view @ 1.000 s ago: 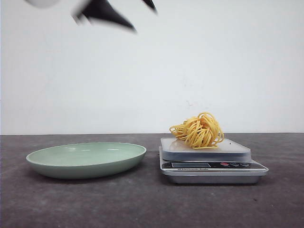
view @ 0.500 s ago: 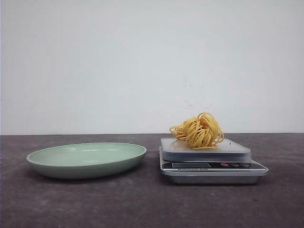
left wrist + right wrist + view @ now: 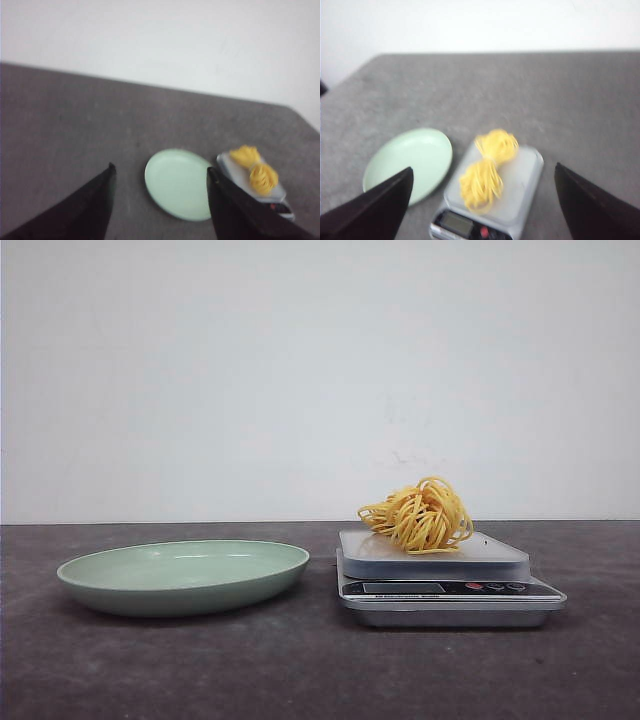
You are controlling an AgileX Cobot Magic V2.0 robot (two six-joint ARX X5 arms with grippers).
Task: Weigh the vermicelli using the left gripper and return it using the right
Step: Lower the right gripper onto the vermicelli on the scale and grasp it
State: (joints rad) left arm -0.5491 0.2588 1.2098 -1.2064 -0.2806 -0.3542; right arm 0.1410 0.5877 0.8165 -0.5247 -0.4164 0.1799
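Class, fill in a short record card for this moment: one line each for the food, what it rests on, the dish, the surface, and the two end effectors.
food: yellow tangled vermicelli bundle
resting on: silver digital kitchen scale, on its platform
dish: pale green shallow round plate, nothing in it, to the left of the scale in the front view
surface: dark grey table
left end effector: open, holding nothing
right end effector: open, holding nothing

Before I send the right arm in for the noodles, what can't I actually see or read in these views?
- Scale reading: display too small in the front view, blurred in the right wrist view.
- Noodles' far side: hidden by the bundle itself in the front view.
- Plate's inside: seen edge-on in front; the wrist views are soft.
- Left gripper and right gripper: out of the front view, bases cut by wrist-view edges.
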